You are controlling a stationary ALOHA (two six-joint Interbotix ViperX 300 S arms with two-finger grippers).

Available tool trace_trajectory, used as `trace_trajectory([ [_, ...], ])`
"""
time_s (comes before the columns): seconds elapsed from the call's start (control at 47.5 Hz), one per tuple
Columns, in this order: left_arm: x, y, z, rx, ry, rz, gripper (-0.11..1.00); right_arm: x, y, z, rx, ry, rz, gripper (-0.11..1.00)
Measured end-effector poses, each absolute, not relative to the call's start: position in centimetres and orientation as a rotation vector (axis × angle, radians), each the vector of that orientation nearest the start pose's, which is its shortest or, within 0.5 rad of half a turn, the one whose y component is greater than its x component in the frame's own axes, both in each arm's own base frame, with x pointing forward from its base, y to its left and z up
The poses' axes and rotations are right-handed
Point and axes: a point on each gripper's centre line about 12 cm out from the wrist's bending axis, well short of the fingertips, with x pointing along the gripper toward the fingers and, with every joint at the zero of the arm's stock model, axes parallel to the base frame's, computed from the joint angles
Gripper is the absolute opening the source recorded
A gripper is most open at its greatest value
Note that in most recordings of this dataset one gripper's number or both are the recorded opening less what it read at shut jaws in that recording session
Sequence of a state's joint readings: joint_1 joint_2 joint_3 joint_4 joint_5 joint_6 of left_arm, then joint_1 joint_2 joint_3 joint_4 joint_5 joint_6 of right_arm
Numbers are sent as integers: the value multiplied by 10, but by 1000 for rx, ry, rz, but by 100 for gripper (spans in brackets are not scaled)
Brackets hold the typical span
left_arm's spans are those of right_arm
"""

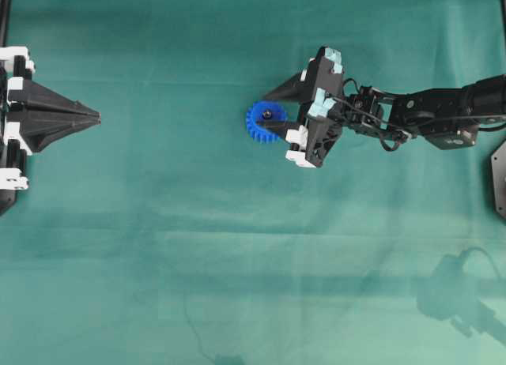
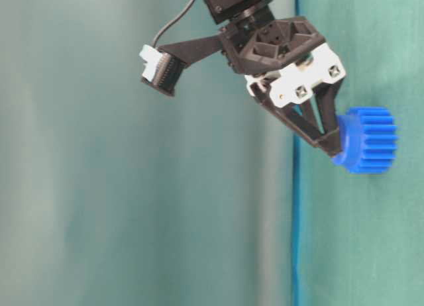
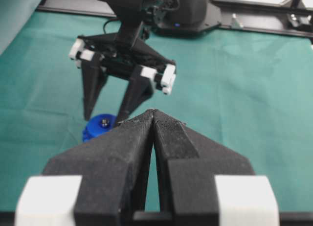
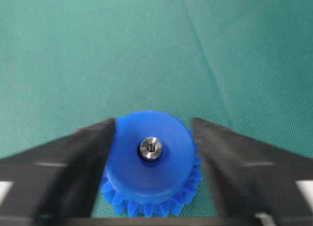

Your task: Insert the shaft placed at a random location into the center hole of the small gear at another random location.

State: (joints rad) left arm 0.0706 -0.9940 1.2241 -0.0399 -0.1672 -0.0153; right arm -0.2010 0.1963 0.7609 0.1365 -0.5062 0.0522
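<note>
- Shaft (image 4: 150, 148) upright in gear (image 4: 149, 160) hole, dead centre between right gripper (image 4: 151, 138) fingers; spread open, gripping nothing
- Left gripper (image 1: 91, 116) closed, empty, far from gear

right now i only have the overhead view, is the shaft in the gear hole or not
Observer: Yes. The right wrist view shows the shaft seated in the center hole of the small gear.
Operator: right gripper open?
Observer: Open. The right gripper has a finger on each side of the gear hub.
Operator: and the left one
Observer: The left wrist view shows the left gripper shut, fingertips together, short of the gear.
</note>
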Motion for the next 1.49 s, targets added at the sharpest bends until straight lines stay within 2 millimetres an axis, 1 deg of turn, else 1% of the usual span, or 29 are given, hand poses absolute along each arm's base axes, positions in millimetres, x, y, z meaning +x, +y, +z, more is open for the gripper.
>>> trace_trajectory([
  [0.042, 191, 14, 265, -57, 61, 79, 0, 386, -86, 113, 197, 432, -298, 79],
  [0.189, 191, 14, 265, -55, 61, 79, 0, 386, -86, 113, 200, 432, -299, 75],
  [0.379, 191, 14, 265, -58, 61, 79, 0, 386, -86, 114, 203, 434, -301, 75],
  [0.695, 190, 14, 266, -60, 58, 79, 0, 380, -83, 162, 207, 396, -284, 75],
  [0.926, 190, 14, 265, -61, 59, 80, 0, 374, -79, 177, 208, 385, -273, 75],
  [1.095, 190, 14, 265, -61, 62, 80, 0, 357, -74, 183, 209, 381, -268, 75],
  [1.2, 190, 14, 265, -61, 67, 79, 0, 341, -69, 188, 208, 375, -261, 75],
  [1.495, 189, 14, 264, -62, 68, 79, 0, 304, -59, 190, 211, 382, -250, 74],
])
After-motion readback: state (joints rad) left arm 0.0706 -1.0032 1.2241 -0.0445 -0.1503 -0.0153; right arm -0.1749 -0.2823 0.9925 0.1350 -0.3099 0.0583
